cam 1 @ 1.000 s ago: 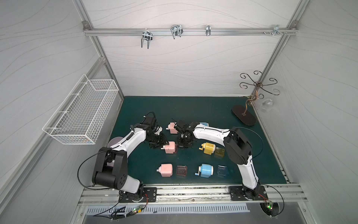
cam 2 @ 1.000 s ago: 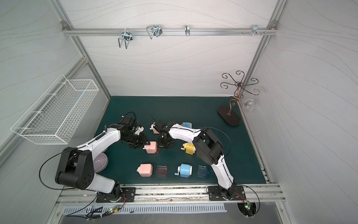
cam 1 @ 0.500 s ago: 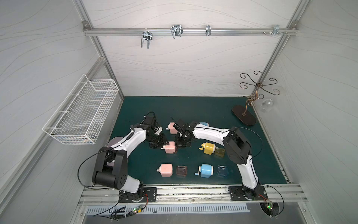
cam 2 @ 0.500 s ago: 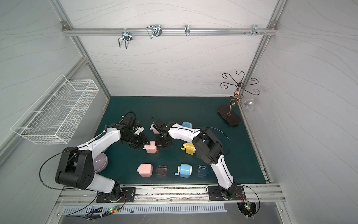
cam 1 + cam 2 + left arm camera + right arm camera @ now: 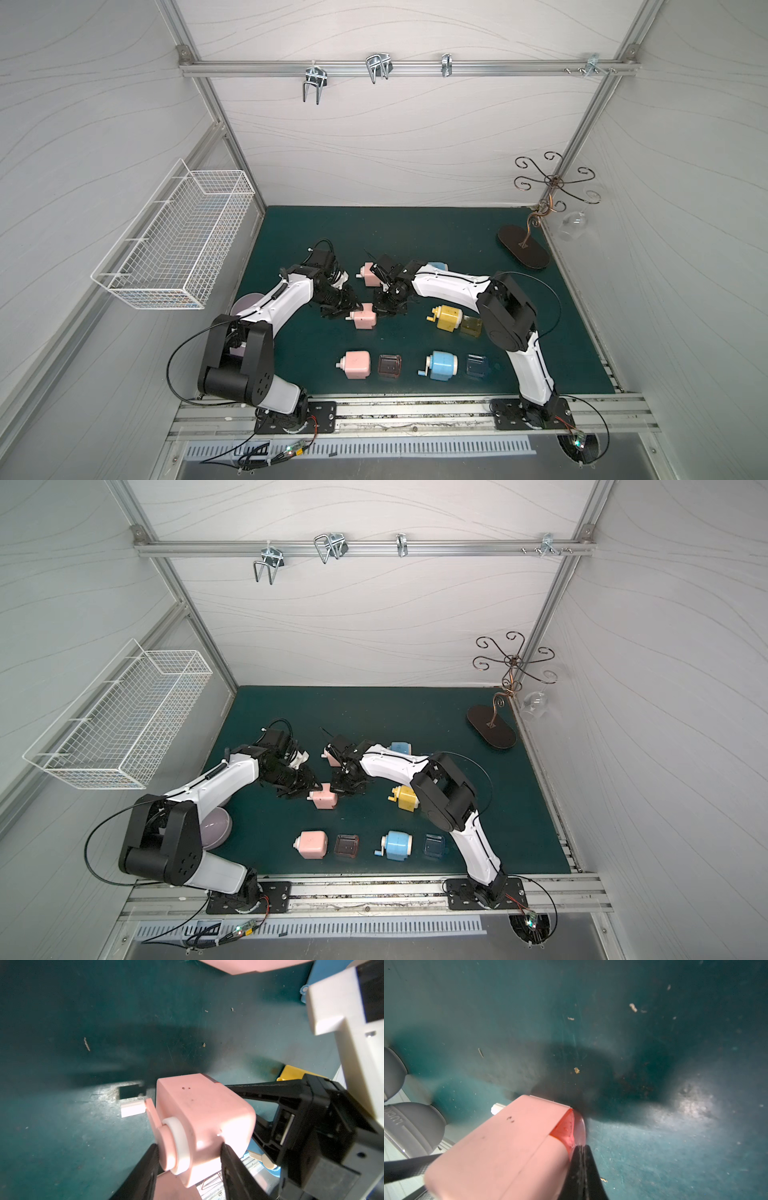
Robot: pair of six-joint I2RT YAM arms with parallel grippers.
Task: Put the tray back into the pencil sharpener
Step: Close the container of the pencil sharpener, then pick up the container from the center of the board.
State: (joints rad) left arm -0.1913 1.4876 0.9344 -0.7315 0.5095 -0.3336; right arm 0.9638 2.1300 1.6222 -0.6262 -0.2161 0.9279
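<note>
Tray: the red translucent tray [image 5: 568,1129] sits in the open end of the pink pencil sharpener [image 5: 500,1147]. Only its end face and a thin red band show.
Sharpener position: mid-bench [image 5: 415,232], between the 2 arms in both top views. Whether it rests on the surface or is slightly lifted cannot be told.
Left tool [image 5: 190,1155]: grasping the sharpener at its crank end, 1 finger on each side of the housing.
Right tool [image 5: 580,1151]: clenched with nothing between its jaws. Its joined tips appear to touch the tray's end face, apparently as a pusher.
Progress: judged nearly complete, as the tray is inserted most of the way. Full seating cannot be confirmed from these views.
Remaining: a final push if the band is a gap, then release by both tools.
Surroundings: a yellow sharpener [image 5: 446,318] with its tray just beside it. Near the front edge are a second pink sharpener [image 5: 354,365] and a blue sharpener [image 5: 441,365], each with a loose tray alongside. A third pink unit [image 5: 368,274] lies behind the right tool. A wire basket [image 5: 178,245] hangs on the side wall.
Obstructions: none in the push line. The third pink unit is close to the right wrist, which is judged a minor contact risk.
</note>
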